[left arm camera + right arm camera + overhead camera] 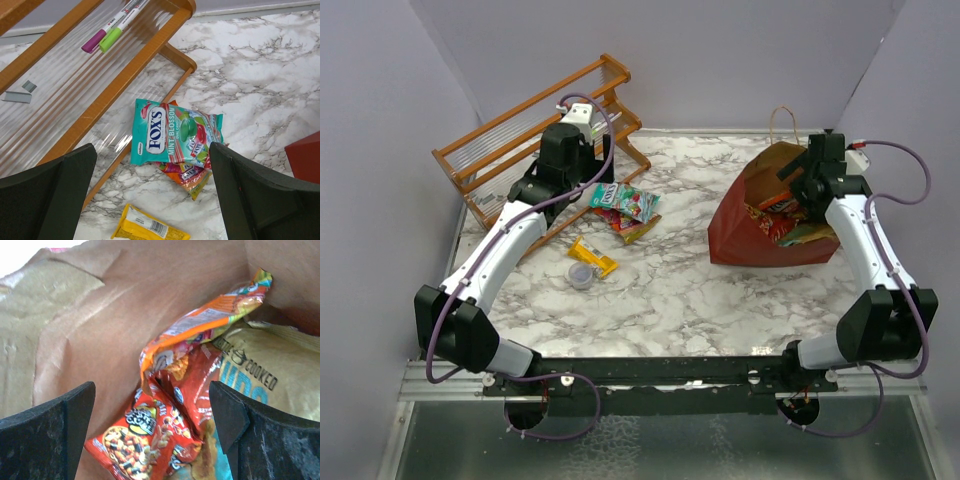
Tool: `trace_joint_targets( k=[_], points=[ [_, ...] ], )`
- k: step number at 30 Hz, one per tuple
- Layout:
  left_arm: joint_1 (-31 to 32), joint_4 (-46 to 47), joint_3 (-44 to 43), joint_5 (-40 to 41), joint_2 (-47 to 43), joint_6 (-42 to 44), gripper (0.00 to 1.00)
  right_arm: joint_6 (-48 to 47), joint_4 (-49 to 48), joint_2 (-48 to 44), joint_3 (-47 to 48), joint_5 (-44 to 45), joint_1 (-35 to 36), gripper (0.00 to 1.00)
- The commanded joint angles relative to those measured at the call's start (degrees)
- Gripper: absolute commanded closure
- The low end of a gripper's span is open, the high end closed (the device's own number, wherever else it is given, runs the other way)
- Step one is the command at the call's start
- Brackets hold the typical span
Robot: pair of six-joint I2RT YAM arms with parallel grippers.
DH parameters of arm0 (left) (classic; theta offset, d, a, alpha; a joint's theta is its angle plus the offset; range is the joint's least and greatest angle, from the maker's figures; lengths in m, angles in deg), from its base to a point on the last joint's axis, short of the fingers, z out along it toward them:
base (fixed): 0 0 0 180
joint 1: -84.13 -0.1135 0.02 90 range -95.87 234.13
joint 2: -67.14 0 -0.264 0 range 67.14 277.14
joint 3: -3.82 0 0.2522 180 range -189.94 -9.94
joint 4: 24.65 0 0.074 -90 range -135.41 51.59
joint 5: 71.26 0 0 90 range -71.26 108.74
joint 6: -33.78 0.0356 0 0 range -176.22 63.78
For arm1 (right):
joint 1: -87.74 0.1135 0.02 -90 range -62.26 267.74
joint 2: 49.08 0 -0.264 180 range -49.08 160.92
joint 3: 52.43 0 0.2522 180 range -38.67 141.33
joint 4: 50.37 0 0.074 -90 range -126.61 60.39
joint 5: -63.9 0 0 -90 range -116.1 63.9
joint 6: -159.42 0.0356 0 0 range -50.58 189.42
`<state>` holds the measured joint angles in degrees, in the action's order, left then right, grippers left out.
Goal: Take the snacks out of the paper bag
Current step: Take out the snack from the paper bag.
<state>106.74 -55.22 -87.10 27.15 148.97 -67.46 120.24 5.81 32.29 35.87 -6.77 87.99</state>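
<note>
Nearest the bases, a yellow packet (592, 257) is noted flat on the marble table (680, 290), already out.

The right gripper (152, 405) is seen spread wide and empty inside the paper bag (100, 330), which is slumped mouth-open at the table's right. Heaped beneath it are a glossy red packet (150, 440), a crumpled orange packet (200, 325) and a matte tan chip bag (270, 380).

Risk judged: the slick, crinkled film may slip, or two overlapped packets may be taken together. The soft creased paper wall may also be pinched and the bag dragged.

Farther off, the left gripper (151, 147), likewise wide and empty, hovers over a teal Fox's packet (170, 132) beside the slatted wooden rack (125, 80).
</note>
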Motion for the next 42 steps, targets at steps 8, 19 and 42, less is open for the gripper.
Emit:
trace_joint_targets(
  k=[8, 19, 42],
  points=[
    [0.1, 0.7, -3.4, -0.3, 1.1, 4.2, 0.02, 10.3, 2.9, 11.1, 6.5, 11.3, -1.3, 0.09],
    [0.1, 1.5, -3.7, -0.2, 2.0, 4.6, 0.02, 15.1, 4.8, 14.8, 4.8, 10.7, -1.5, 0.36],
    [0.1, -1.1, -1.6, 0.3, -1.3, 2.7, 0.04, 13.2, 8.3, 8.2, 6.9, 1.5, -1.7, 0.99]
  ],
)
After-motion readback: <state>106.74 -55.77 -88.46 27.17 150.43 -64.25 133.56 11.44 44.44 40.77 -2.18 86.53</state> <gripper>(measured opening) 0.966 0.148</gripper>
